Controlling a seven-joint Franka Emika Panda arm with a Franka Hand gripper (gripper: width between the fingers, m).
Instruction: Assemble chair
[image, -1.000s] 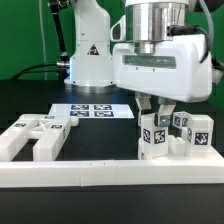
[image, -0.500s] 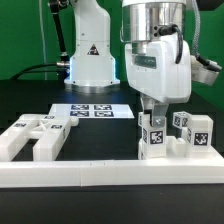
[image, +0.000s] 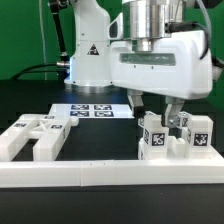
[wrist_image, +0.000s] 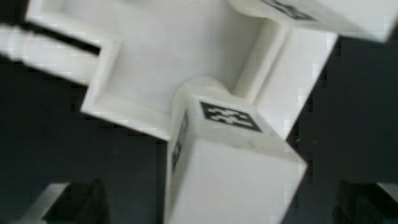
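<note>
exterior view — the gripper (image: 155, 112) hangs jaws apart, gripping nothing, over an upright leg (image: 153, 137); assembly seems well under way — the back frame (image: 35, 136) lies unjoined, well apart.

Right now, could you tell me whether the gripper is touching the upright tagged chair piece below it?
Apart. The wrist view shows dark gaps between the chair piece and both fingertips; the gripper stands open.

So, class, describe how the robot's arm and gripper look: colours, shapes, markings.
The arm is glossy white and rounded, with a black triangular sticker on its base. A silver metal cylinder joins the boxy white gripper, which has two grey fingers.
</note>
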